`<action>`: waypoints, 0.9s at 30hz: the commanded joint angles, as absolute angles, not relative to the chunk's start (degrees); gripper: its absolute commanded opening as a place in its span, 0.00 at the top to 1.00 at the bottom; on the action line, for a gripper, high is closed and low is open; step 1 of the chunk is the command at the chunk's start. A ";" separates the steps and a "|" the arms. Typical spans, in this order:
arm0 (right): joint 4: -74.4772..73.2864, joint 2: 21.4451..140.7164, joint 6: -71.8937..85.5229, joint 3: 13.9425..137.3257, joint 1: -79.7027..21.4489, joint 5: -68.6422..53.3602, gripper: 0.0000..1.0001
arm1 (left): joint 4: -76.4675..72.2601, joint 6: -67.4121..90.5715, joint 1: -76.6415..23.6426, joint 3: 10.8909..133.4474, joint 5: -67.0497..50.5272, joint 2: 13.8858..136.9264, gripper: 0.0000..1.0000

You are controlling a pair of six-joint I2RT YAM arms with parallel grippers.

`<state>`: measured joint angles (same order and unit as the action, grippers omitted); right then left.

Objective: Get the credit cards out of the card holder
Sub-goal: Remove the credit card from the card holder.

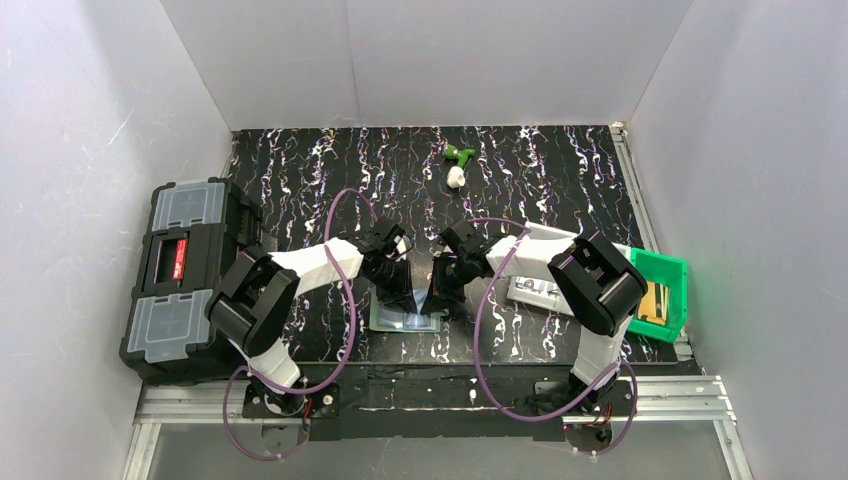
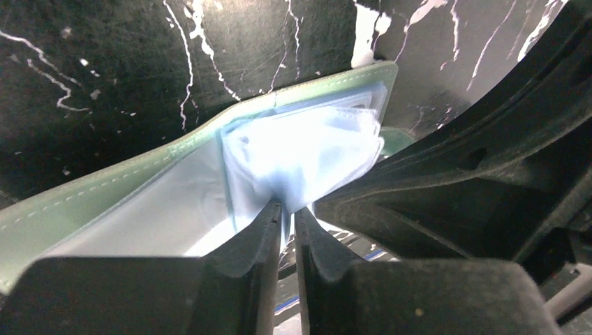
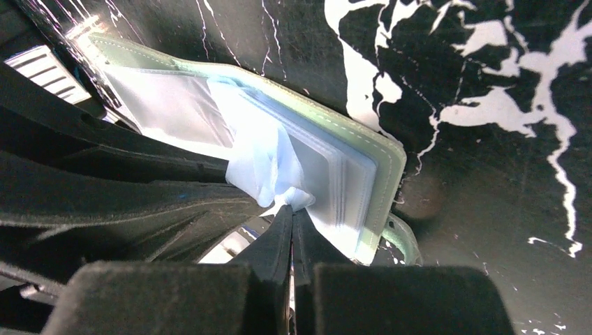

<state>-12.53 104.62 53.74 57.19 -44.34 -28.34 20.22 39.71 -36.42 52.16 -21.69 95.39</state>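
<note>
Holding soft grey-green folding card holder [image 1: 405, 318] spread open on black white-veined counter [image 1: 560, 180] between the 2 arms. Pinching its bunched clear plastic sleeves [image 2: 307, 150] with left claw [image 2: 287, 209] and right claw [image 3: 292, 213], right clamped shut, left slightly open, probably to part pockets. No credit cards discernible.

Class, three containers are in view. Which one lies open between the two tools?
The grey-green card holder, spread open at the near centre with clear sleeves showing. The black toolbox stands far left and the green bin far right.
</note>
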 commanded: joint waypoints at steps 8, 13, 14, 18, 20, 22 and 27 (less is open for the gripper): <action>-18.05 99.93 49.73 58.79 -44.47 -23.90 0.99 | 38.65 36.47 -36.93 58.03 -7.98 86.46 0.61; -20.24 98.91 48.71 61.49 -44.57 -23.29 0.99 | 42.70 36.16 -36.64 58.24 -3.64 82.40 0.60; -20.37 99.07 48.69 62.11 -44.67 -23.53 0.98 | 43.11 36.11 -36.47 58.21 -3.41 81.71 0.60; -21.28 100.92 48.49 66.07 -45.76 -23.97 0.87 | 44.79 35.88 -36.16 58.41 -2.33 79.21 0.60; -21.85 101.98 48.42 68.02 -46.56 -24.14 0.79 | 45.68 35.80 -35.93 58.65 -2.10 77.80 0.60; -22.42 103.23 48.43 70.10 -47.46 -24.28 0.74 | 46.59 35.65 -35.70 59.01 -1.83 76.56 0.60; -24.71 107.38 47.86 75.70 -49.76 -23.84 0.65 | 48.49 35.48 -35.15 59.15 -1.36 73.40 0.60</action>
<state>-21.79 104.01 49.05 71.03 -48.03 -24.10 44.68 36.26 -35.75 57.19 -3.08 77.21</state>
